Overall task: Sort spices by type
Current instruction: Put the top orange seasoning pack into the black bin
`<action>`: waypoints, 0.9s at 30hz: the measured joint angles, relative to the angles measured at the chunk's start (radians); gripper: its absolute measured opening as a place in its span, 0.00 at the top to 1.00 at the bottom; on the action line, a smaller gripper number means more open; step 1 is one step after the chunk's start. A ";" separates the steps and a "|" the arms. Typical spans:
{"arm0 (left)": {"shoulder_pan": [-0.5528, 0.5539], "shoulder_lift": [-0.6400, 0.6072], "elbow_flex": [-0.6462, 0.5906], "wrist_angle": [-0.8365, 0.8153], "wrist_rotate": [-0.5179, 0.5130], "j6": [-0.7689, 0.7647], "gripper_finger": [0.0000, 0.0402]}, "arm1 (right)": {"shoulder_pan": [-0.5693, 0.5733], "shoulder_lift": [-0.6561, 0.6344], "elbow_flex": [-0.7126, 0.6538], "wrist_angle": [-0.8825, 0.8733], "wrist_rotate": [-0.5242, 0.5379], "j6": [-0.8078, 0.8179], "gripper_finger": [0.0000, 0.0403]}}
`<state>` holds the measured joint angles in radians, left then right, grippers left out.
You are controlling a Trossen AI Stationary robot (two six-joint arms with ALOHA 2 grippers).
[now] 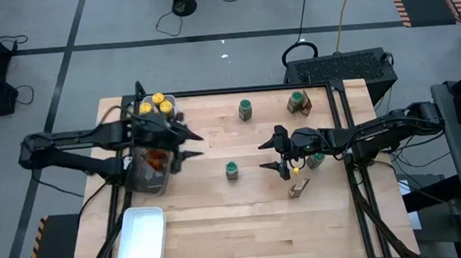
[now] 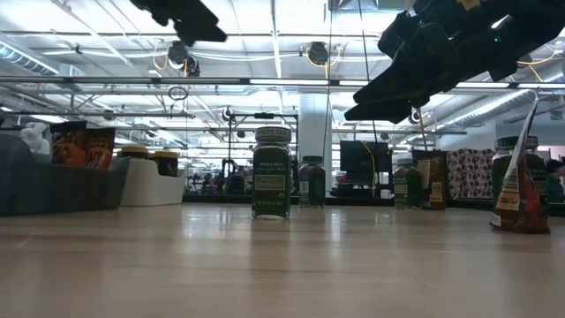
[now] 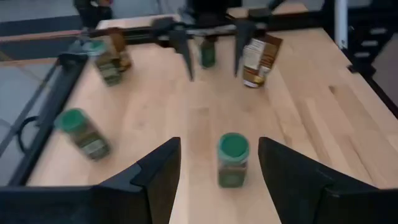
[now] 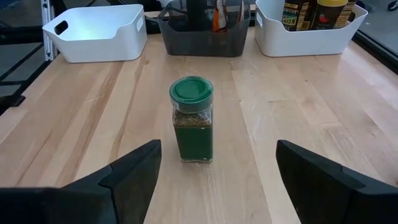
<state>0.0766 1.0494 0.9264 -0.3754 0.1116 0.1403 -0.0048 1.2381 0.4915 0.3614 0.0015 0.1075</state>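
Light wooden table (image 1: 221,220) with green-lidded jars (image 1: 232,170), packet (image 1: 299,189), three trays (image 1: 142,237).

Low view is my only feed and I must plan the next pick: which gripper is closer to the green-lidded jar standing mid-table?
Observer: The green-lidded jar stands between both. The right gripper looks slightly closer than the left gripper.
Operator: Are the right one's fingers open?
Observer: Yes, open, with the jar ahead of them and not touched.
Operator: And the left?
Observer: Open too, high above the table.
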 joint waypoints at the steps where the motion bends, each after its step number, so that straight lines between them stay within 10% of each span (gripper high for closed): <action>1: -0.018 0.025 0.000 0.018 0.000 0.007 0.45 | 0.000 0.000 0.000 0.000 0.001 -0.002 0.26; 14: -0.202 0.279 0.000 0.404 -0.015 0.049 0.45 | 0.000 0.000 0.000 0.001 0.011 -0.015 0.26; 27: -0.308 0.562 0.073 0.774 -0.104 0.052 0.45 | 0.000 0.000 0.000 -0.006 0.236 -0.009 0.26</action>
<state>-0.2317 1.6111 0.9997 0.3988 0.0075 0.1919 -0.0051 1.2381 0.4915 0.3550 0.2378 0.0984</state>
